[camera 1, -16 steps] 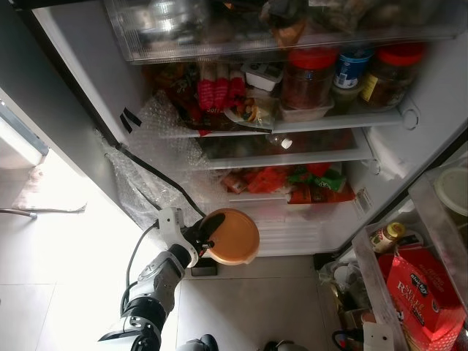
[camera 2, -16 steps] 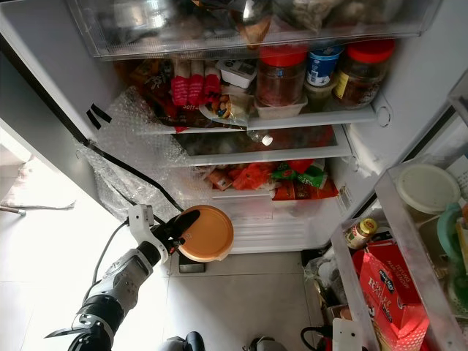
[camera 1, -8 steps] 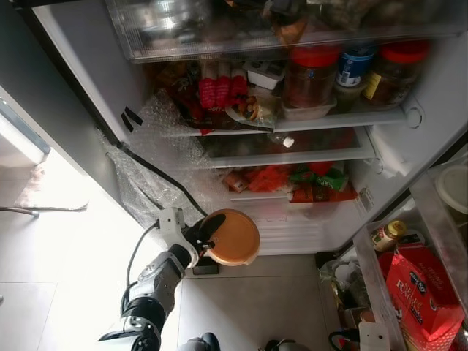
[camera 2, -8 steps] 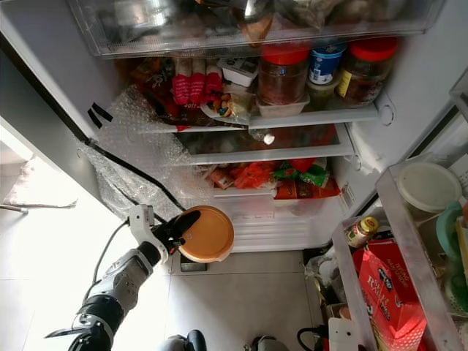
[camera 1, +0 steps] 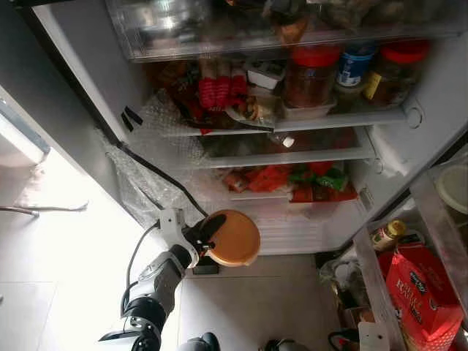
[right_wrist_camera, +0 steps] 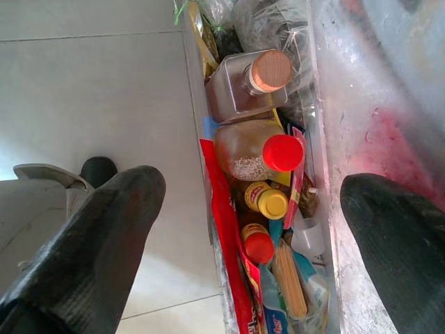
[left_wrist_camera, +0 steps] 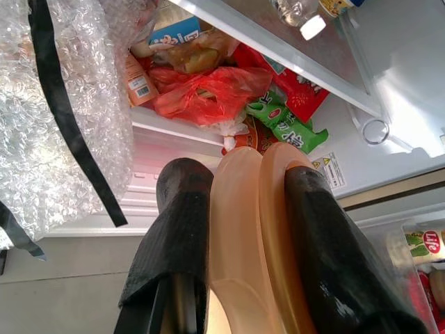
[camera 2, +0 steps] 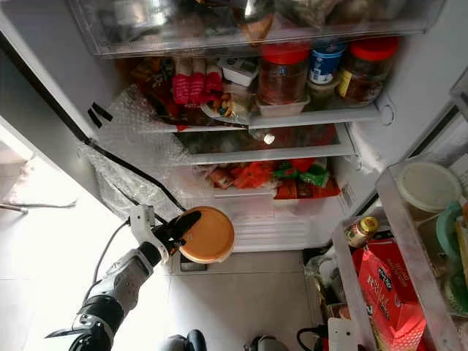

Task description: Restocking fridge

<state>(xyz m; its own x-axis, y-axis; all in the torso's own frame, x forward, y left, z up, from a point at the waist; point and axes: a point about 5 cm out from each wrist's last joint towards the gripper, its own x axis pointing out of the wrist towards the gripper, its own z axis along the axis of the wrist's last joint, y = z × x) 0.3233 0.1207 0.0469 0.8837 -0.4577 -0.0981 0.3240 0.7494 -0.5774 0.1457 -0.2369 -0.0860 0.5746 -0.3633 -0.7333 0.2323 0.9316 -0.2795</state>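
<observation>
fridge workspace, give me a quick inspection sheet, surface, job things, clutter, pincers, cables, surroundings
surface: open fridge with glass shelves; pale tiled floor below.
job's things: round orange lidded container held in front of the lowest compartment, not yet on a shelf.
clutter: red-lidded jars on the upper shelf, red and green packets on the lower one, bubble wrap taped at the fridge's left side.
grippers: left pincer shut on the container, fingers clamping its edge; right pincer open over the door bin's bottles.
cables: black cable looping along the left arm.
surroundings: door bin on the right holding a red carton.
</observation>
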